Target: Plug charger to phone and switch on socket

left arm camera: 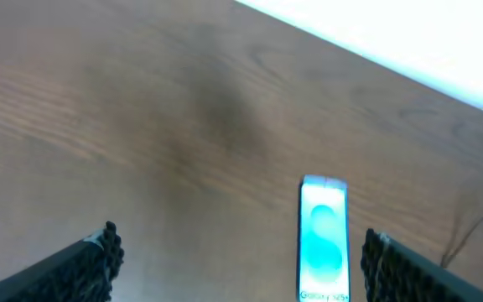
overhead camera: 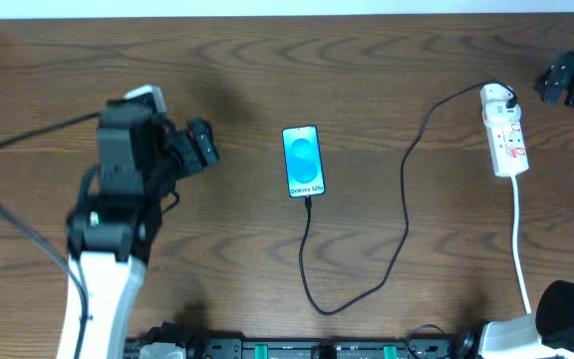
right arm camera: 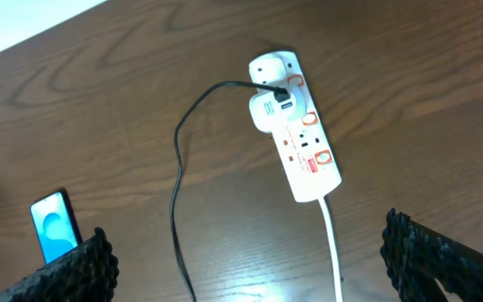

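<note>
The left jaws hang spread and empty, left of the phone point(overhead camera: 303, 160) on the counter point(overhead camera: 217, 259). The charger point(overhead camera: 407, 199) runs from its lower edge to the socket point(overhead camera: 506, 140), near the spread right jaws. A heavy press on a switch point(right arm camera: 307, 118) could shove the socket, tugging the charger out.

Left gripper point(left arm camera: 243, 247), right gripper point(right arm camera: 248, 239) spread wide

Partly seen
Left wrist view: phone point(left arm camera: 324, 243) cut by the bottom edge; overhead view: socket point(overhead camera: 508, 145) switches (red specks) too small to read.
</note>
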Tool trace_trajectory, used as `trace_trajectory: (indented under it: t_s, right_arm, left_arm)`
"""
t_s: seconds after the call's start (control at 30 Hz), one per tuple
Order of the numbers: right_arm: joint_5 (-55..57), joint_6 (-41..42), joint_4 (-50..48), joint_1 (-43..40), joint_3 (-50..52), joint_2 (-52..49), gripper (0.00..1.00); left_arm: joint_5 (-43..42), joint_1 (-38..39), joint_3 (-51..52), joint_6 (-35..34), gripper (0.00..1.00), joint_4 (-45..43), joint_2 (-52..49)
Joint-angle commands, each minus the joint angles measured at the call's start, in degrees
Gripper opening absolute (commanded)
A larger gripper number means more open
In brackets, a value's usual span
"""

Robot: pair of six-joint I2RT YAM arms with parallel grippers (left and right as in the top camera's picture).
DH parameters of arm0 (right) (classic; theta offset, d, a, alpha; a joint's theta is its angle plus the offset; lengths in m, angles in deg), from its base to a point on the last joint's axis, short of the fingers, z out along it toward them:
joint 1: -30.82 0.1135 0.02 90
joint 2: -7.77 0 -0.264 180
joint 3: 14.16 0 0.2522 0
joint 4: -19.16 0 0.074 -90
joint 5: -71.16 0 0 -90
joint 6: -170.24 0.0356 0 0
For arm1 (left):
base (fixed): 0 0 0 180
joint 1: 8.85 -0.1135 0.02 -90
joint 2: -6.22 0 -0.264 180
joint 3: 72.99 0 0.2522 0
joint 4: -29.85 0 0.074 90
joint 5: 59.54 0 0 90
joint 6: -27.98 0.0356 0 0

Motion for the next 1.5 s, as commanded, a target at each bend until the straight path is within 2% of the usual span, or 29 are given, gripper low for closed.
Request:
trace_trajectory:
  t_s: [0.0, 0.17, 0.3, 0.37, 0.43, 0.47, 0.5, 0.57, 1.07, 1.47]
  right_arm:
    - [0.04, 0.72, -0.04, 0.02, -0.22, 0.68, 0.99]
    - [0.04, 0.72, -0.04, 0.02, -0.22, 0.68, 0.99]
    - [0.04, 0.72, -0.07, 0.02, -0.22, 0.68, 0.99]
    - [0.04, 0.70, -0.07, 0.02, -0.22, 0.68, 0.99]
    - [0.04, 0.72, -0.04, 0.02, -0.22, 0.68, 0.99]
    - [0.04, 0.70, -0.04, 0.02, -0.22, 0.68, 0.99]
    - [0.04, 0.72, -0.04, 0.02, -0.22, 0.68, 0.99]
    - [0.04, 0.72, -0.07, 0.02, -0.22, 0.68, 0.99]
    - [0.04, 0.72, -0.07, 0.02, -0.22, 0.68, 0.99]
    - [0.04, 0.72, -0.07, 0.02, -0.22, 0.68, 0.99]
  left_arm:
    - [1.86, -1.86, 13.84, 0.72, 0.92, -12.24, 11.63]
    - [1.55, -3.26, 33.27, 0.79, 0.92, -35.36, 26.88]
    - [1.62, -3.28, 49.20, 0.79, 0.92, -58.12, 38.38]
    - [2.01, -3.54, 55.89, 0.79, 0.92, -66.53, 43.43]
    - [2.03, -4.17, 60.94, 0.81, 0.93, -70.69, 47.89]
    - [2.05, -4.55, 62.51, 0.81, 0.93, -70.97, 49.70]
    - [2.40, -5.05, 62.12, 1.01, 0.93, -65.48, 52.26]
    - [2.47, -5.46, 62.18, 2.40, 0.93, -61.16, 54.31]
    - [3.17, -6.43, 62.36, 13.68, 0.92, -30.67, 63.06]
    - [3.06, -6.43, 62.36, 15.08, 0.92, -30.82, 63.25]
